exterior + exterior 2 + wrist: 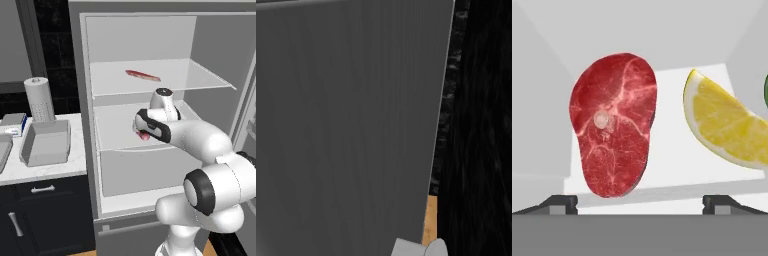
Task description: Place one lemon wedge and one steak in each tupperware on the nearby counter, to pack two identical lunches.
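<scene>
In the hand view a raw red steak point(612, 125) lies on a white fridge shelf, straight ahead and slightly left of centre. A yellow lemon wedge point(727, 125) lies just to its right, apart from it. My gripper point(639, 204) is open, its two dark tips wide apart short of the steak, holding nothing. From the left base view my hand reaches into the fridge's middle shelf, and a bit of that steak point(144, 135) shows under it. A second steak point(142, 75) lies on the upper shelf. One grey tupperware point(46, 144) sits on the counter point(55, 170); another tupperware point(2, 150) shows at the left edge.
A paper-towel roll point(39, 99) stands behind the tupperware, with a small box point(12, 122) beside it. Something green point(766, 90) peeks in at the right of the lemon wedge. The grey fridge door point(346, 125) blocks the right base view. The fridge walls close in on the shelf.
</scene>
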